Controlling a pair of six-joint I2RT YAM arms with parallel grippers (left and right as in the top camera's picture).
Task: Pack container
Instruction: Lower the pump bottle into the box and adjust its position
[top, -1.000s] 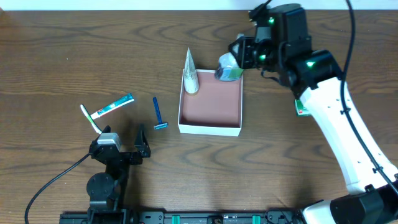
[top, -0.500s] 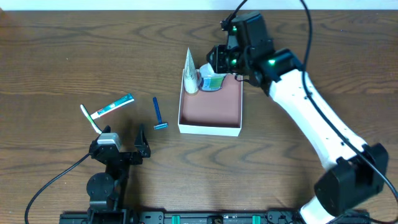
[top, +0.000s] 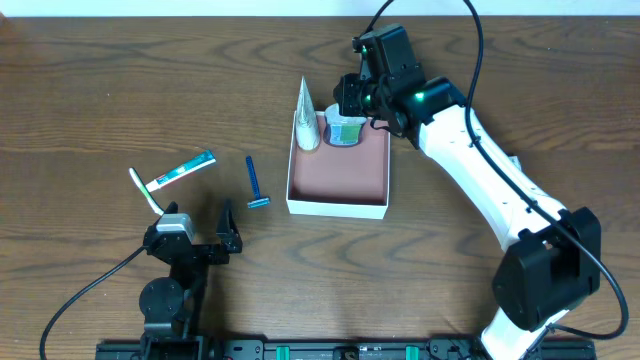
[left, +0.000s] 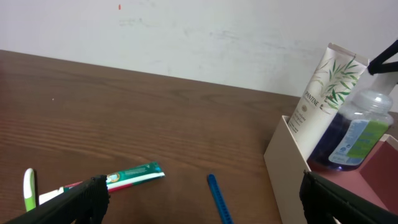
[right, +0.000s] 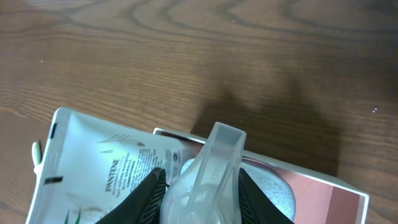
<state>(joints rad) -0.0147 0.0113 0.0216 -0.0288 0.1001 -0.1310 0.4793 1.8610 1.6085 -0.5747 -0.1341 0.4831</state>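
Container (top: 338, 208) with upright white tube (top: 306, 125) and pump bottle (top: 346, 131) inside

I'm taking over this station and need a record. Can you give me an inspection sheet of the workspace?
Surface: wooden table, no spills seen.
Job's things: container open; tube upright inside; bottle beside the tube; toothpaste, toothbrush and razor lying on the table, not packed.
Clutter: nothing seen.
Hands: left hand open, empty; right hand shut on the bottle.
Cables: black cable on the table by the left arm; another along the right arm.
Surroundings: white wall.
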